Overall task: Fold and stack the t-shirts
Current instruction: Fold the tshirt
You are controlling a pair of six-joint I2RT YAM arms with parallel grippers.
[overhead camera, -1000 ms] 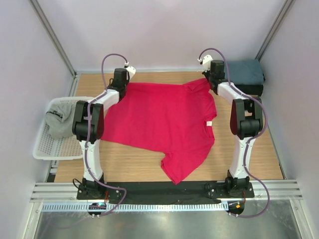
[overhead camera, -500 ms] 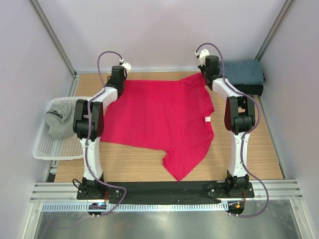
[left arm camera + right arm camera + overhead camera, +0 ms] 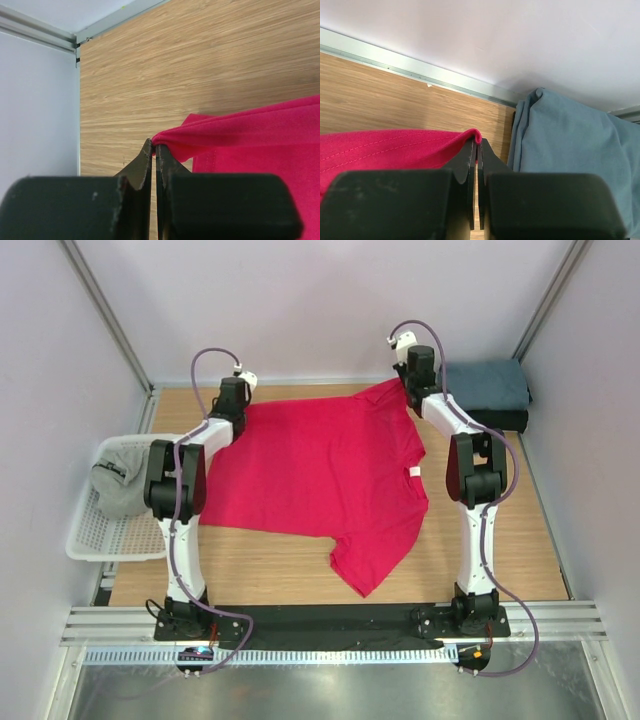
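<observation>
A crimson-red t-shirt lies spread over the wooden table, one sleeve pointing toward the near edge. My left gripper is shut on the red t-shirt's far left corner. At the far right corner my right gripper is shut on the red cloth as well. A slate-blue t-shirt lies folded on a black t-shirt at the back right; in the right wrist view the slate-blue cloth sits just right of the jaws. A light grey t-shirt is bunched in the basket.
The white mesh basket stands at the table's left edge. Walls close in the table at the back and sides, and a metal rail runs along the far edge.
The right gripper has moved toward the back of the table and the left one a little to the left, drawing the red t-shirt's far edge with them; the near sleeve has slid a little away from the front edge.
</observation>
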